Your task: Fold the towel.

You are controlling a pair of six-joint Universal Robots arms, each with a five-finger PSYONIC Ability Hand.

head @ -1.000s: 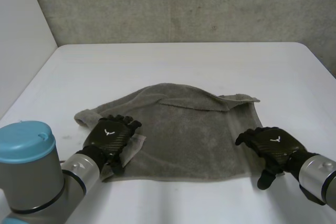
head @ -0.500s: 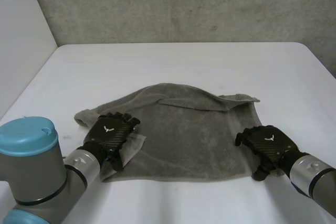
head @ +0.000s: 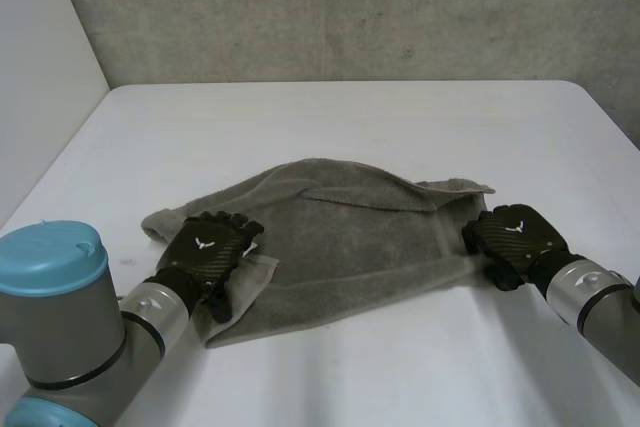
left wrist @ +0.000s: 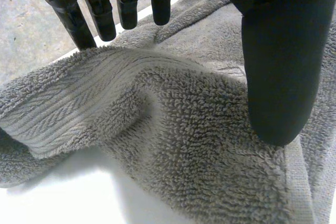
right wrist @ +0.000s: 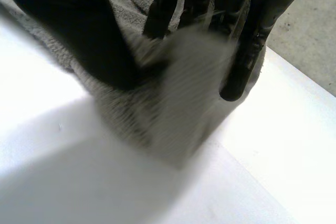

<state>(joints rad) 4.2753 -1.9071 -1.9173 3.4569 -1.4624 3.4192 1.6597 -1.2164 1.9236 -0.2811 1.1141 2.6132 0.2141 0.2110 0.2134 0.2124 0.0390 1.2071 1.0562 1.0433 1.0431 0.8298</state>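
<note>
**A:** Left wrist view first: what is the left hand (left wrist: 272,61) doing?

**B:** Its thumb is down on the towel (left wrist: 178,129) beside the hem, and its fingers (left wrist: 104,17) sit behind a raised ridge of pile. That's a pinch at the near left corner. The right hand (right wrist: 73,30) nips the near right corner between thumb and fingers.

**A:** How will it handle?

**B:** It's thick grey terry, soft and limp, and light, I'd judge. It should sag and drag rather than slide, so hold it by the corners and hemmed edge.

**A:** And the room?

**B:** The worktop is white, with the towel lying rumpled at its near middle. A rough concrete wall (head: 330,7) stands behind.
</note>
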